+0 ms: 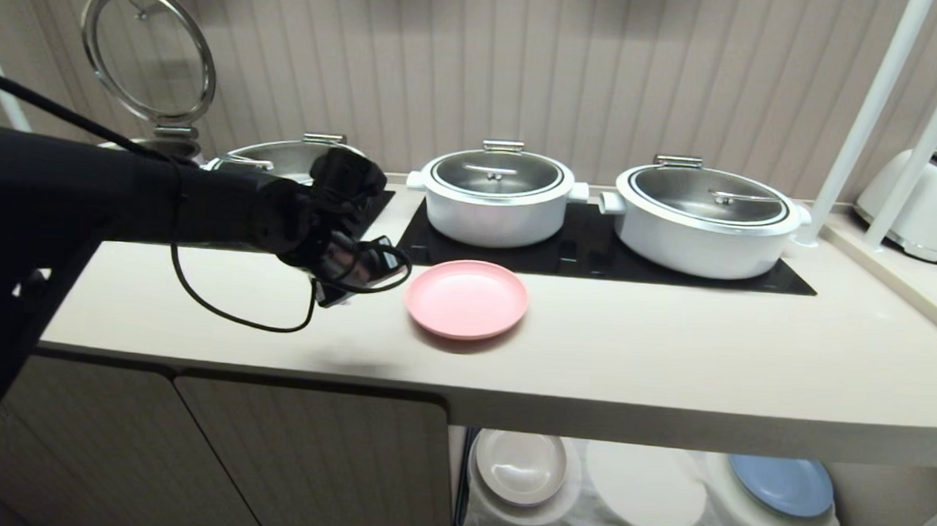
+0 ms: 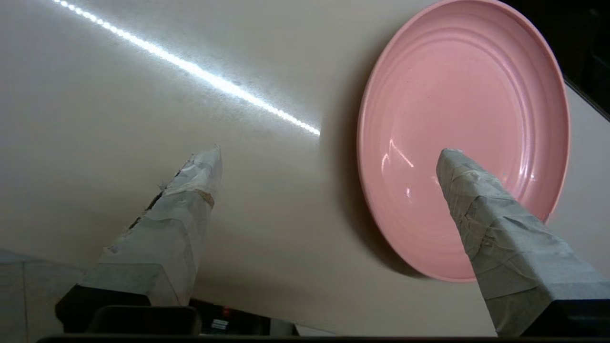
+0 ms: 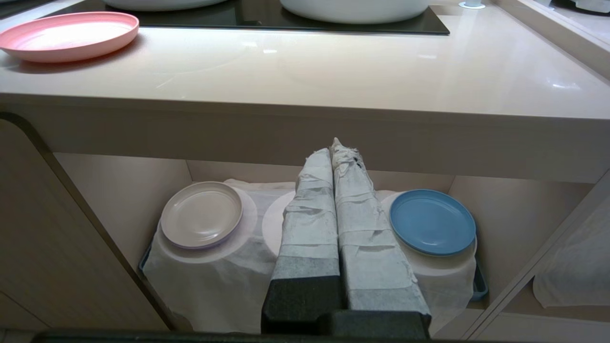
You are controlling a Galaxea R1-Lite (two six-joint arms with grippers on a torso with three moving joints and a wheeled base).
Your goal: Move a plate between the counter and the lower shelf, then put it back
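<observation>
Plate lay flat on the counter, shelf's middle mound bare.
Left gripper hovered just beside it, released; right gripper parked, clenched empty.

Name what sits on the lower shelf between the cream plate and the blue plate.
A bare white cloth mound; no plate lies on it. The right wrist view shows it between the cream plate and blue plate.

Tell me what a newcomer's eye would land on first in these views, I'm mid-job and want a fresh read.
The pink plate lies flat on the beige counter, in front of the middle white pot. The left gripper hangs beside it, fingers open, holding nothing. Below, the lower shelf shows a cream plate and a blue plate on cloth mounds, the middle mound bare.
</observation>
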